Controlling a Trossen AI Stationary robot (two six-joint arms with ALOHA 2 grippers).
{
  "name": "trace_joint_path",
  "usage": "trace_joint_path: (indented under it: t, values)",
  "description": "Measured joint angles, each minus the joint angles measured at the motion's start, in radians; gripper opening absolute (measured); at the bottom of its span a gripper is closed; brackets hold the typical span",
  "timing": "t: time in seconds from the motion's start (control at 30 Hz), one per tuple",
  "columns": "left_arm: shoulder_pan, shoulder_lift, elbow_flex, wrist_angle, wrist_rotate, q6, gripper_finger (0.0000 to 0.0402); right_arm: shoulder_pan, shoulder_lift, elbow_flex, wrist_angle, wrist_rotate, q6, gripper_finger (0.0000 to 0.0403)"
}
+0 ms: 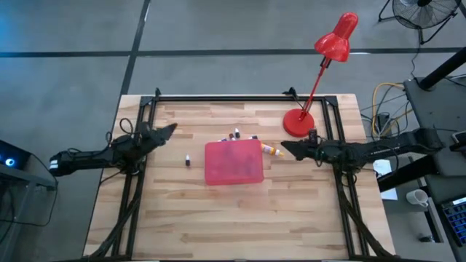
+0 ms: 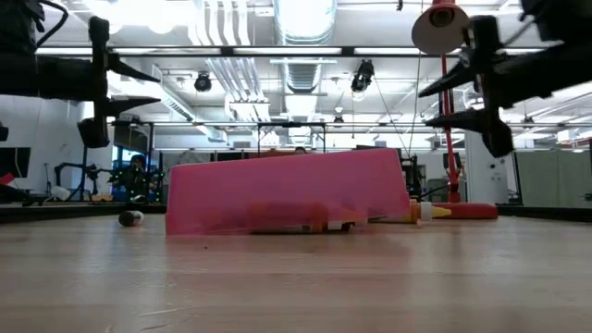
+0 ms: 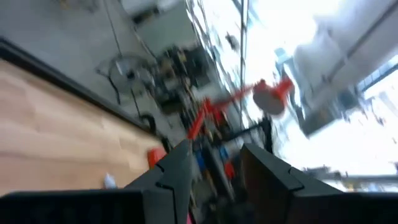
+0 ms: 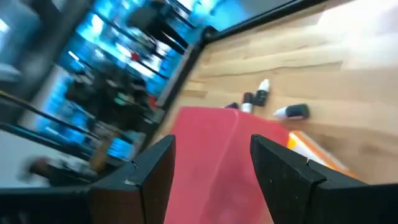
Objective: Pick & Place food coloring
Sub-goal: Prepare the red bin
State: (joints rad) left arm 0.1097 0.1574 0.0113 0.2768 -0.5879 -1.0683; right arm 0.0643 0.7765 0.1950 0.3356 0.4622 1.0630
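**Both pincers up and empty, bottles scattered round the tray**

My left pincer (image 1: 169,129) hangs at centre-left of the high view, above the bench (image 1: 240,218), fingers spread and holding nothing. My right pincer (image 1: 287,149) hangs right of centre, also spread and empty, just beside the orange and yellow bottle (image 1: 271,151) lying off the upper right corner of the pink-red tray (image 1: 233,162).

The food coloring sits in three places on the wood: a small cluster (image 1: 239,135) just above the tray's upper edge, the orange and yellow bottle at its right, and one lone dark bottle (image 1: 188,160) left of the tray, apart from it. In the right wrist view a few capped bottles (image 4: 258,93) show beyond the tray, all on their sides. In the low view more colour shows through the tray wall, but I cannot tell whether those bottles are inside or behind it.

I judge these bottles very light, hard plastic, smooth and round, so a lying one will likely roll or squirt sideways if I pinch off-centre. I would close across the middle of the body, fingers square to its long axis, gently

The red lamp (image 1: 324,65) stands at the upper right, near my right arm
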Motion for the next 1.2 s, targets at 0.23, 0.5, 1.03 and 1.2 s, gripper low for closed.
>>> trace_joint_path:
  t: [0.23, 0.5, 1.03, 1.2]
  values:
    - [0.000, 0.037, 0.041, -0.002, 0.080, -0.031, 0.0108, -0.089, 0.165, 0.218, -0.449, -0.132, 0.016, 0.0201]
    - [0.001, 0.289, 0.191, -0.324, 0.253, -0.121, 0.0058, -0.216, 0.223, 0.278, -0.533, -0.337, 0.038, 0.0201]
    - [0.001, 0.638, 0.283, -0.328, 0.284, -0.185, 0.0005, -0.213, 0.322, 0.291, -0.518, -0.306, 0.214, 0.0201]
    - [0.002, 0.640, 0.278, -0.330, 0.283, -0.161, 0.0005, -0.211, 0.364, 0.294, -0.504, -0.355, 0.212, 0.0201]
